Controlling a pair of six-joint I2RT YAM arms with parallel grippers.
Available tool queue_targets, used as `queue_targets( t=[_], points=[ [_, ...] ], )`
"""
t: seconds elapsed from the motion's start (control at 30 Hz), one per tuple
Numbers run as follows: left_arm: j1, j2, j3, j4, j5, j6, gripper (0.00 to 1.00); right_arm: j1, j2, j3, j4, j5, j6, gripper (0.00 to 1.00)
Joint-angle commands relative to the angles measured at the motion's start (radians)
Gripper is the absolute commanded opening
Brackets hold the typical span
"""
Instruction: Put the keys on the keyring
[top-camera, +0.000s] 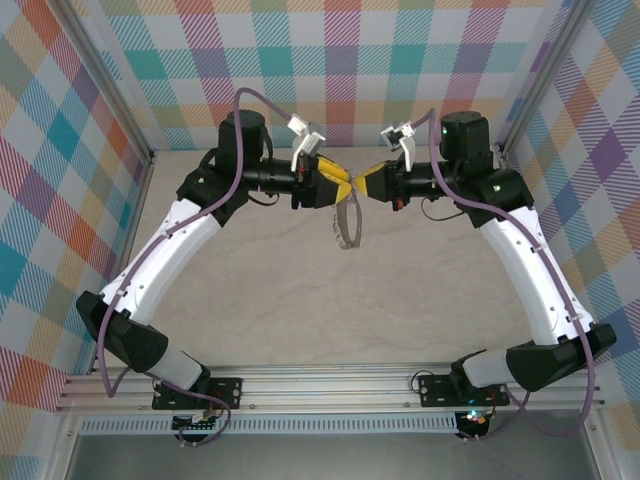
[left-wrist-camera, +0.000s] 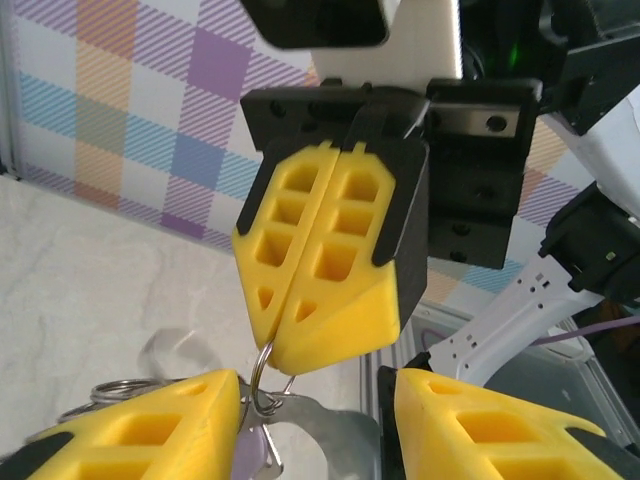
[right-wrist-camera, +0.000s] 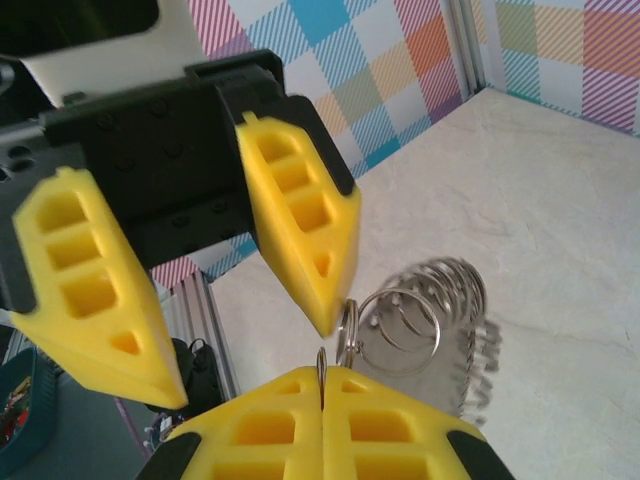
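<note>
We saw our R gripper (right-wrist-camera: 322, 388) at btm of frame, yellow fingers pressed together w/ a thin metal loop of the keyring (right-wrist-camera: 460, 290) pinched edge-on at the tips. The rest of its loops fanned out to the right above the pale table (right-wrist-camera: 560, 200). Opposite, the L gripper (right-wrist-camera: 248, 355) had its fingers spread apart, one tip just beside the pinched loop. Plaid wall (right-wrist-camera: 400, 50) behind.
</note>
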Motion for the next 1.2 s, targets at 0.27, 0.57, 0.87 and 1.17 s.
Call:
queue_targets(
  t=[0.27, 0.57, 0.87, 1.17],
  points=[
    [0.007, 0.016, 0.025, -0.012, 0.057, 0.023, 0.42, -0.005, -0.007, -0.01, 0.062, -0.062, -0.005, 0.0],
    [0.007, 0.028, 0.009, 0.058, 0.052, -0.032, 0.4, -0.005, -0.012, -0.028, 0.092, -0.078, 0.014, 0.0],
    [-0.014, 0.037, 0.008, 0.1, 0.069, -0.056, 0.12, -0.005, -0.012, -0.038, 0.116, -0.083, 0.031, 0.0],
    [-0.052, 0.032, -0.018, 0.145, 0.091, -0.067, 0.0, -0.005, -0.011, -0.046, 0.169, -0.08, 0.076, 0.0]
  ],
)
